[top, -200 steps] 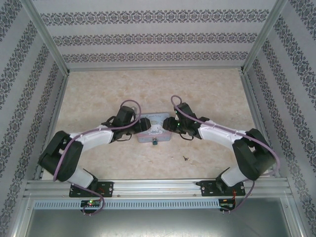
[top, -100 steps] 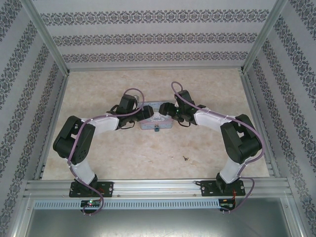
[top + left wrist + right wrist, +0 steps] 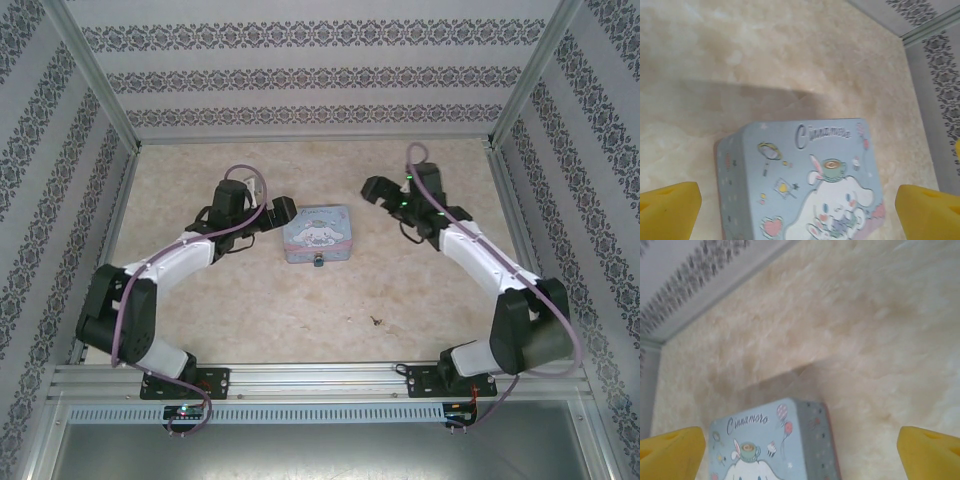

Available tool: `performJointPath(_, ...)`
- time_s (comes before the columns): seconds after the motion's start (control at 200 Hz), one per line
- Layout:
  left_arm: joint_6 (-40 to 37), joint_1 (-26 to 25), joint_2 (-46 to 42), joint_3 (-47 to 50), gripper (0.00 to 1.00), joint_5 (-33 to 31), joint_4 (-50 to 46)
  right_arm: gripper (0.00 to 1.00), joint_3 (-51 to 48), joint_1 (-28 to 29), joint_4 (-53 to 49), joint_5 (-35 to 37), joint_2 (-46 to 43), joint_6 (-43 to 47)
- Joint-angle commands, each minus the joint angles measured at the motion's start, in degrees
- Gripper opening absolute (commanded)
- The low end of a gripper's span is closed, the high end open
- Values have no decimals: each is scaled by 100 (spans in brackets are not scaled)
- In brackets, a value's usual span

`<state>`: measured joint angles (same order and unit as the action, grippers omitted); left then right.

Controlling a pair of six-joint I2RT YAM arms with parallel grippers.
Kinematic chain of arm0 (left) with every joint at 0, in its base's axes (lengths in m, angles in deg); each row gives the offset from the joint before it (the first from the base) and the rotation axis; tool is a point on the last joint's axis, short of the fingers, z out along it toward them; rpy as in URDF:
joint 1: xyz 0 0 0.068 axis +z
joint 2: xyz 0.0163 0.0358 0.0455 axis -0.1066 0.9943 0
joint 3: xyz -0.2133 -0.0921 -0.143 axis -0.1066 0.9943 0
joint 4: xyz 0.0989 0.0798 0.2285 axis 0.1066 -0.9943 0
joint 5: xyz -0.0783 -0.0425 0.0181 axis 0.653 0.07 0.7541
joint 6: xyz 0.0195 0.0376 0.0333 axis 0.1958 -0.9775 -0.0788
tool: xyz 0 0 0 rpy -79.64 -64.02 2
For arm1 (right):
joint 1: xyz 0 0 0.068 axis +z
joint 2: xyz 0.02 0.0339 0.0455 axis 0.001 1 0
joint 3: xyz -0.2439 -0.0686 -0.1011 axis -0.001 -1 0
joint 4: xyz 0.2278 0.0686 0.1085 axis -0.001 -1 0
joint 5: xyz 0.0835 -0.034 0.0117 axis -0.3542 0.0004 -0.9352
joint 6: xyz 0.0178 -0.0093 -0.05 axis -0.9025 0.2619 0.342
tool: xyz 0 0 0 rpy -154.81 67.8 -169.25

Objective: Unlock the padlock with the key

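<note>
1. The left jaws and right jaws are wide open and hold nothing, ready to grab.
2. The padlock [image 3: 316,261] sits on the tin's [image 3: 318,228] near side.
3. The key [image 3: 376,322] lies alone on the surface [image 3: 250,312], nearer the right arm [image 3: 480,258].

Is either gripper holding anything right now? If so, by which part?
Nothing is held. The left gripper and right gripper are both open, and the tin sits free between them.
</note>
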<state>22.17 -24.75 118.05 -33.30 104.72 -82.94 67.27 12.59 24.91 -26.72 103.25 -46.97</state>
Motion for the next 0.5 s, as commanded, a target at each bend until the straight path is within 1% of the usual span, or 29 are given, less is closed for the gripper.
performJointPath(0.0, -229, 25, -352, -213, 100, -145, -480, 98, -395, -727, 19, -1019, -79, -255)
performJointPath(0.055, -180, 27, -484, -283, 100, -221, -632, 98, -348, -754, -293, -1088, -119, 114)
performJointPath(0.115, -134, 28, -591, -354, 100, -285, -800, 98, -429, -753, -495, -1345, -210, 399)
performJointPath(0.17, -2, 26, -676, -351, 100, -368, -877, 90, -541, -712, -789, -1475, -313, 584)
performJointPath(0.215, 107, 29, -758, -331, 100, -419, -910, 86, -644, -642, -1009, -1499, -414, 727)
performJointPath(0.31, 361, 26, -877, -299, 100, -409, -969, 81, -998, -262, -1646, -1100, -727, 1003)
performJointPath(0.355, 532, 26, -896, -318, 100, -459, -1092, 80, -1178, -79, -1853, -884, -862, 1041)
performJointPath(0.42, 740, 24, -898, -326, 100, -473, -1186, 78, -1523, 275, -2017, -631, -1067, 959)
performJointPath(0.495, 1179, 21, -888, -254, 100, -603, -1267, 77, -1973, 742, -2015, -382, -1278, 700)
